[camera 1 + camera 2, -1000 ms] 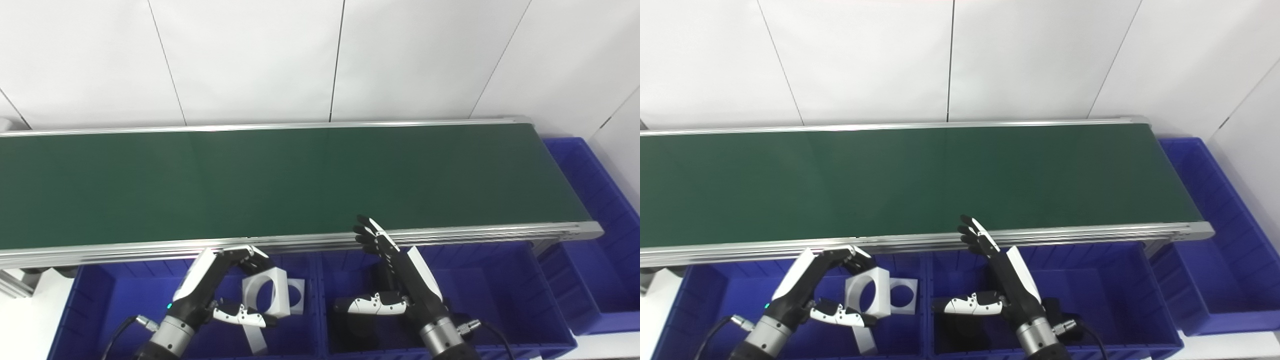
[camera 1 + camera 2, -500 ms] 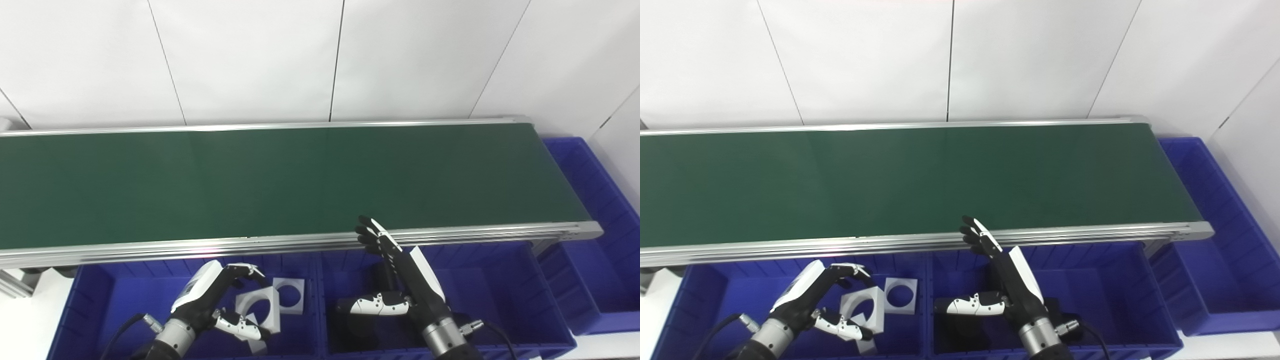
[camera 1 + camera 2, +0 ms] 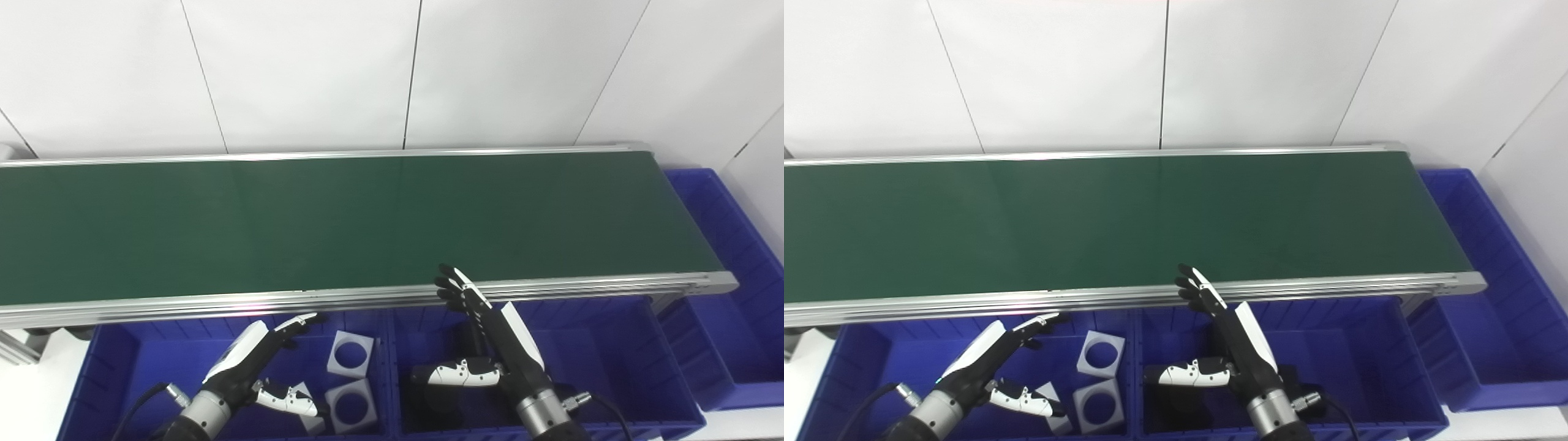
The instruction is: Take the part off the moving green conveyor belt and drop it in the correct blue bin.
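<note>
In the left blue bin (image 3: 122, 367), white square parts with round holes (image 3: 350, 354) were seen lying free beneath the left hand (image 3: 248, 361), whose fingers were spread and empty. The right hand (image 3: 490, 343) was held open, holding nothing, over the middle blue bin (image 3: 612, 343); no writing could be read.

Left hand (image 3: 254, 361) open, empty, fingers stretched forward, thumb out to the side. Right hand (image 3: 490, 343) open too, fingers straight, raised higher than left hand.
</note>
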### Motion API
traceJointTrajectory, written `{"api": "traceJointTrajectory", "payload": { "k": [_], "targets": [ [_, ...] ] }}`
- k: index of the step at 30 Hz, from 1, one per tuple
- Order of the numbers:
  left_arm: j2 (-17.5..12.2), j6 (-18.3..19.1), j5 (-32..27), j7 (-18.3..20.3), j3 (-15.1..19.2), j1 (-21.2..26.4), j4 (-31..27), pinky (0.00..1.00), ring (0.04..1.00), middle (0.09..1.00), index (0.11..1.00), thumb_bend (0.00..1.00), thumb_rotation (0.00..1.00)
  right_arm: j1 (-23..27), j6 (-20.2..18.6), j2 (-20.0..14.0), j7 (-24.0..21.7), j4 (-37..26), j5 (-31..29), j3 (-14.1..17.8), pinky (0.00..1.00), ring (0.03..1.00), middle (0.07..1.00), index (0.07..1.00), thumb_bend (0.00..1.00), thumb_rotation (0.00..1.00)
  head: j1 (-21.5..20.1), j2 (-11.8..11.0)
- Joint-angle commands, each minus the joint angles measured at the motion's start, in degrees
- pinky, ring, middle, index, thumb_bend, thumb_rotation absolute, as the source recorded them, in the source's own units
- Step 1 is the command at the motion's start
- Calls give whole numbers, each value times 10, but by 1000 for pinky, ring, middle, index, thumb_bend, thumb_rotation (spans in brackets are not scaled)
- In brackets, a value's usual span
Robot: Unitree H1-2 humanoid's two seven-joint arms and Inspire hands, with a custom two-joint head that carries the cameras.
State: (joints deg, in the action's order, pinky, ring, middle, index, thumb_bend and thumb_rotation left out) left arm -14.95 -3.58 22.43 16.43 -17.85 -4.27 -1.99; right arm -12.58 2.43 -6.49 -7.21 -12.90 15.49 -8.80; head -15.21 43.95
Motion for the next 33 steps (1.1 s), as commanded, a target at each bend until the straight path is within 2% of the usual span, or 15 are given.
{"api": "traceJointTrajectory", "payload": {
  "k": [1, 6, 11, 16, 18, 22, 26, 33],
  "targets": [
    [-4, -56, -34, -4, 4, 10, 2, 826, 903, 922, 893, 874, 157, 4, -7, 0, 0, -24, -3, 0, 848, 874, 898, 950, 807, 235, 0, 0],
    [7, -123, -105, -5, 14, 6, 19, 872, 910, 912, 888, 871, 136, 5, -11, -4, -5, -23, -7, -1, 846, 875, 903, 952, 812, 236, 1, 0],
    [22, -150, -148, -11, 27, 0, 28, 848, 897, 920, 888, 888, 162, 5, -16, -5, -9, -25, -10, 1, 847, 877, 900, 949, 817, 224, 0, -2],
    [38, -156, -161, -22, 46, -6, 35, 810, 895, 948, 944, 891, 275, 4, -19, -6, -10, -26, -8, 1, 854, 880, 902, 950, 816, 225, 7, -4],
    [44, -170, -161, -30, 53, -8, 41, 782, 883, 950, 962, 886, 314, 4, -17, -7, -10, -26, -6, 1, 852, 878, 902, 950, 814, 226, 9, -4],
    [59, -204, -186, -39, 67, -11, 60, 781, 865, 929, 951, 870, 300, 5, -19, -6, -9, -26, -9, 2, 855, 879, 902, 950, 813, 218, 11, -5],
    [68, -202, -189, -44, 75, -14, 64, 796, 868, 924, 957, 867, 319, 5, -16, -8, -9, -25, -10, 1, 841, 878, 906, 952, 806, 216, 12, -6],
    [69, -210, -192, -41, 75, -15, 68, 798, 881, 937, 952, 846, 311, 5, -21, -8, -8, -27, -8, 1, 840, 879, 906, 953, 807, 216, 15, -7]
  ]
}}
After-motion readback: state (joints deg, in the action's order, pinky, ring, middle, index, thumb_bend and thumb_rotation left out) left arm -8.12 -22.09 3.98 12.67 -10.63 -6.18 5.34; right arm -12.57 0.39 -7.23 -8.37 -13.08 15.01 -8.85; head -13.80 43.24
